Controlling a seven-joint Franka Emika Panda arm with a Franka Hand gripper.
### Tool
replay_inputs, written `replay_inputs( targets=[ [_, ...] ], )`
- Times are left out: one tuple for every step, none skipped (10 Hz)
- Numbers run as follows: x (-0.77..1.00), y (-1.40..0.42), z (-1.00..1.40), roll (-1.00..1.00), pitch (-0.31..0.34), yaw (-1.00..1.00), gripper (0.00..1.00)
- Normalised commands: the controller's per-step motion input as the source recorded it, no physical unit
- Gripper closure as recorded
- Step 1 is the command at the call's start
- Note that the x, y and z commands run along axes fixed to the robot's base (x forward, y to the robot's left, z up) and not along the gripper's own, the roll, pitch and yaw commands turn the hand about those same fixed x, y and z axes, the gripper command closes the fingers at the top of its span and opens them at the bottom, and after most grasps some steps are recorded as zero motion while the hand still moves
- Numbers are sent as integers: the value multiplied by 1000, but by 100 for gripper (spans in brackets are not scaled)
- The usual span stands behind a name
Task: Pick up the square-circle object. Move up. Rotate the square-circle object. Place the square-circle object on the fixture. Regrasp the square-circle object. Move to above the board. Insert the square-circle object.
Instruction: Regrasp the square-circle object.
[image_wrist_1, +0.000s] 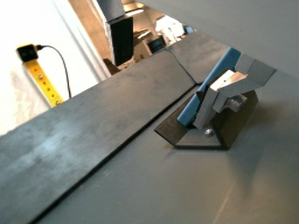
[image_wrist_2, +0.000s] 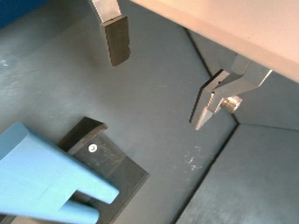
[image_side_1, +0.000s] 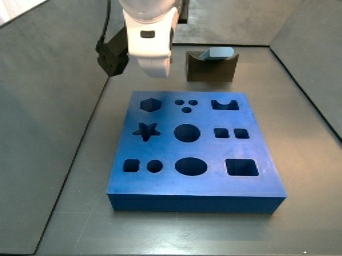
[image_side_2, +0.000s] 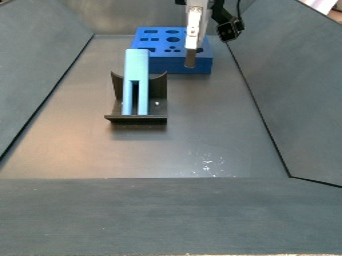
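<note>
floor (image_side_2: 160, 150): dark grey, scuffed | walls (image_side_2: 40, 70): grey panels | claw (image_side_2: 195, 40): above board end

The square-circle object (image_side_2: 138, 78) is a light blue, elongated peg, free of the gripper (image_side_2: 195, 60) and well apart from it. It stands on end on the fixture (image_side_2: 134, 112), leaning back against its upright. In a wrist view the peg (image_wrist_1: 218, 84) tilts with that upright, and its lower end sits on the fixture's dark base plate (image_wrist_1: 197, 133). The gripper (image_wrist_2: 163, 70) hangs with its fingers spread and nothing between them. The peg (image_wrist_2: 41, 179) and the fixture (image_wrist_2: 114, 164) lie off to one side of the fingers. The board (image_side_1: 194, 140), a thick bright blue slab with star, hexagon, round and square holes, lies flat below and just beside the gripper.
</note>
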Motion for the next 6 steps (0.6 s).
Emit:
replay_inputs(
  targets=[
    [66,-48,-3,173,596,320,0],
    [74,-46,-7,148,505,399,0],
    [74,-37,-15,129,342,459,0],
    [69,-39,-11,117,264,469,0],
    [59,-42,-4,92,124,442,0],
    [55,-37,1,73,40,405,0]
  ],
)
